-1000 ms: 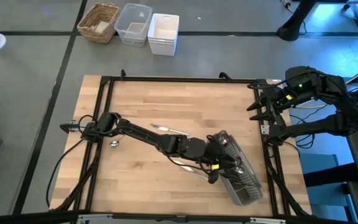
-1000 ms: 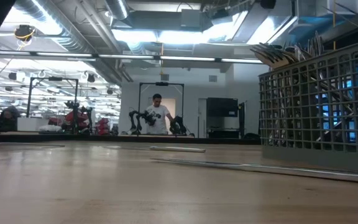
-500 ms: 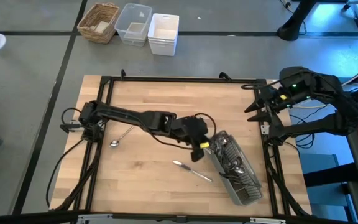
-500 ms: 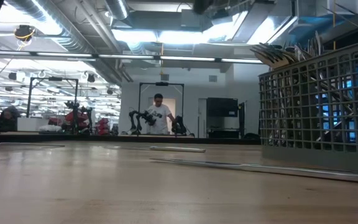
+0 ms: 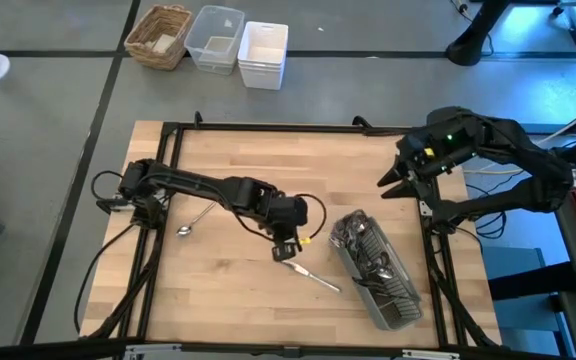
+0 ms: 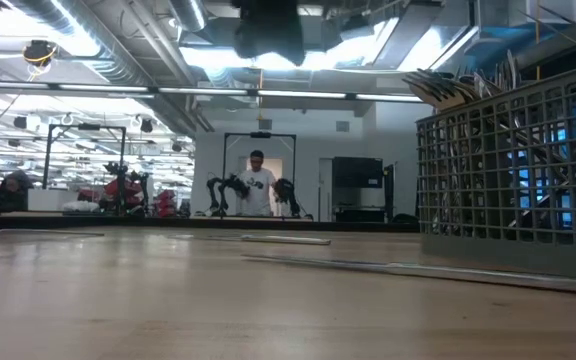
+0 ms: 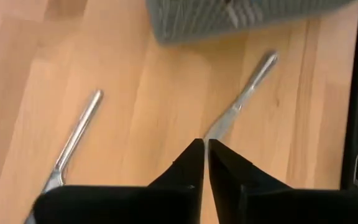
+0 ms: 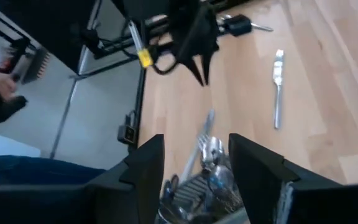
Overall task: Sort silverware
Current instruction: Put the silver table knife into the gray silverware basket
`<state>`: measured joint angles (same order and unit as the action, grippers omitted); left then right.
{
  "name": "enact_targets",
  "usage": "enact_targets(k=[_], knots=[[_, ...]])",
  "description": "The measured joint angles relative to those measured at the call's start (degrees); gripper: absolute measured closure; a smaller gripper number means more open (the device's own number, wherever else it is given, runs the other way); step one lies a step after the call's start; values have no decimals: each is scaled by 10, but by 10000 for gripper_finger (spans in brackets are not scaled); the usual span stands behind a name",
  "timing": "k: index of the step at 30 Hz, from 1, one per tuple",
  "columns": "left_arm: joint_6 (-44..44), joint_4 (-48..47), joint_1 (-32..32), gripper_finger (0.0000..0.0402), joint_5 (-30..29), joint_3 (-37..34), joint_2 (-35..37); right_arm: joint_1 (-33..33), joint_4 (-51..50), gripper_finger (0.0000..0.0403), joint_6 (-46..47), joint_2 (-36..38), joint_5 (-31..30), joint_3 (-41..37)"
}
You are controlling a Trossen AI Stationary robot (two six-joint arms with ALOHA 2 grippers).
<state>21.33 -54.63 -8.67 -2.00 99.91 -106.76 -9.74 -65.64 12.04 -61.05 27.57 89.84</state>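
- Slim shiny silver table knife (image 5: 309,276) lies on the table at 5 o'clock, just beside the left gripper (image 5: 286,249), jaws closed, empty.
- Left arm stretches across the table; right gripper (image 5: 393,182), jaws open, hovers at the 3 o'clock edge.

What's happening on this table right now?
A two-armed robot is sorting silverware. The left gripper hangs shut and empty over the middle of the table, above a knife lying flat. The grey caddy beside it already holds cutlery. A spoon lies further left. The right gripper waits open at the table's right edge.
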Motion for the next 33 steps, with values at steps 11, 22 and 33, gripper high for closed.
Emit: enact_targets(k=[11, 22, 33], knots=[[-72, 62, 1, 399, 89, -151, 36, 215, 149, 221, 106, -51, -193, 0], [-116, 272, 16, 401, 138, -265, 35, 325, 160, 221, 208, -209, -326, 0], [-160, 371, -23, 400, 136, -328, 35, 392, 162, 221, 285, -343, -320, -1]])
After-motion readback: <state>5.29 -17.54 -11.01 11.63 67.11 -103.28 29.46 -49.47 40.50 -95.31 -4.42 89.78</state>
